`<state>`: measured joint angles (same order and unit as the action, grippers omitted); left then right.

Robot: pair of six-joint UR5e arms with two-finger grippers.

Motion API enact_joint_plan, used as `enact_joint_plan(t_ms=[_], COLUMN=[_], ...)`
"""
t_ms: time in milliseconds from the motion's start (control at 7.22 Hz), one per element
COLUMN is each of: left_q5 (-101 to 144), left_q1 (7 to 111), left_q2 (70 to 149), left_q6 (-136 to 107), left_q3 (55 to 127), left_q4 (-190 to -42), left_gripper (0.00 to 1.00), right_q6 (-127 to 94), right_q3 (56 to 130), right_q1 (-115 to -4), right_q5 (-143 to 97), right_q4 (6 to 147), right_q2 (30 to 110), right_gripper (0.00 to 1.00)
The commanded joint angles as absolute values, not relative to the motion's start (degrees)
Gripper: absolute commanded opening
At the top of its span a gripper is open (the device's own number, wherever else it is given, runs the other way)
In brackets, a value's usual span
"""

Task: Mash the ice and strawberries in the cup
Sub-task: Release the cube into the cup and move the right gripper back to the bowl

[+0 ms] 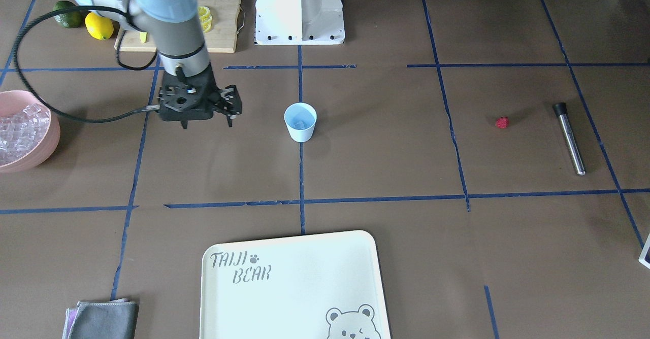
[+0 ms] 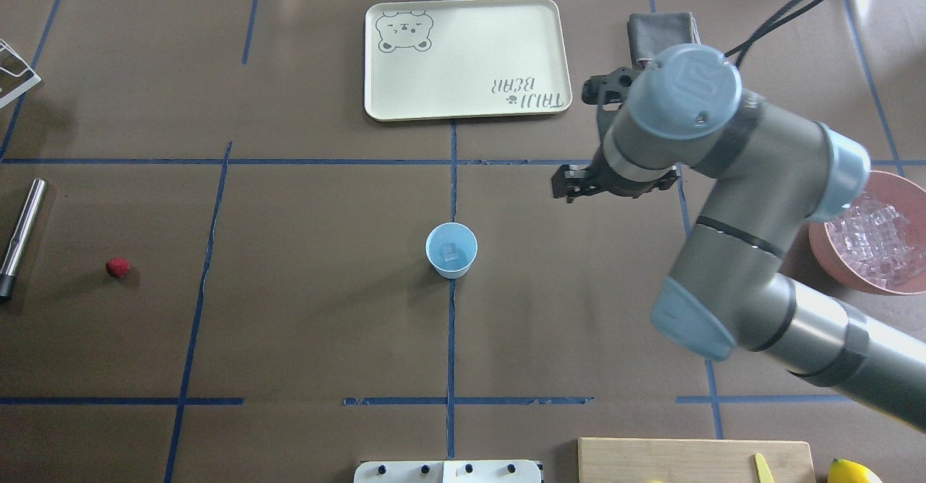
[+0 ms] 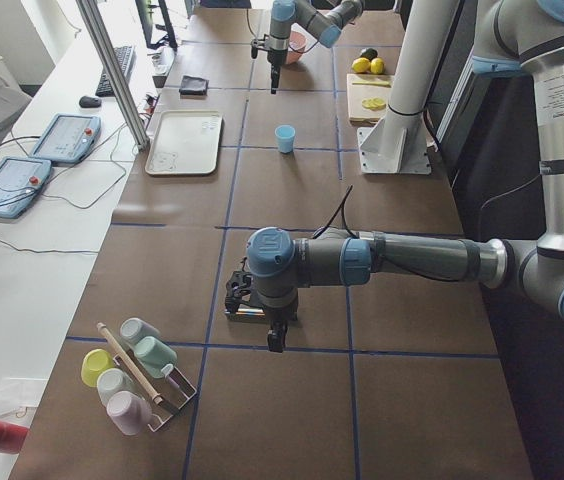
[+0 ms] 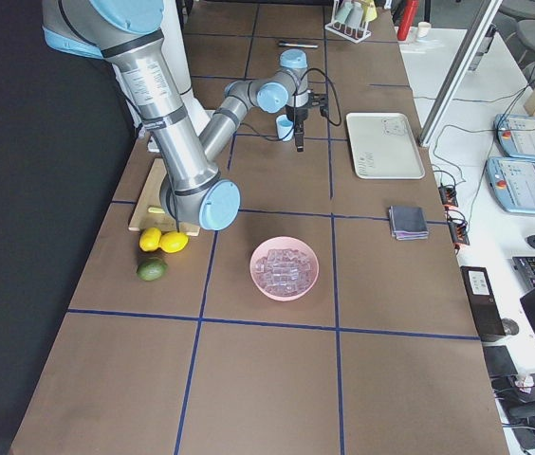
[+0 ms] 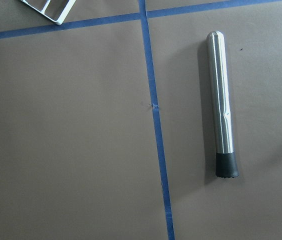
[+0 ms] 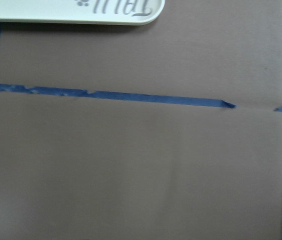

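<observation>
At the table's left end the left claw (image 3: 276, 338) is hanging over the table (image 2: 311, 324); whether its jaws are apart or together cannot be told. A steel muddler (image 2: 20, 236) is lying close to the left edge. The strawberry (image 2: 118, 267) is lying just to its right, apart from it, with open table all round. A wide bare stretch is running from there to the cup (image 2: 451, 250). The cup is standing upright on the centre tape line (image 2: 451, 338) with one ice (image 2: 450, 252) cube inside and nothing close to it. Beyond the cup the tray (image 2: 466, 56) is sitting near the far edge. Right of the cup, well apart from it, the right claw (image 1: 207, 124) is hovering above the table, its jaws spread with nothing between them. At the right edge a pink bowl (image 2: 868, 285) is holding a heap of more ice.
</observation>
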<state>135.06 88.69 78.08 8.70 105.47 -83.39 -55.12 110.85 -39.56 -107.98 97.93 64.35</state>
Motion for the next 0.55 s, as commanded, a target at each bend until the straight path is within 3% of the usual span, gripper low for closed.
enact_joint_plan(t_ms=[0, 415], left_q5=[135.00, 135.00], left_q1=[88.68, 88.68], left_q2=[78.05, 77.34], left_q6=[8.70, 8.70], left_q3=[105.21, 105.64], left_q4=[-83.32, -83.32], left_gripper=[1.00, 1.00], right_q6=[-39.27, -29.30], right_q3=[117.49, 117.87], right_q1=[-46.03, -52.54], right_q5=[-108.64, -114.06], right_q4=[97.65, 81.10], right_q2=[77.46, 93.28], right_gripper=[0.99, 0.99])
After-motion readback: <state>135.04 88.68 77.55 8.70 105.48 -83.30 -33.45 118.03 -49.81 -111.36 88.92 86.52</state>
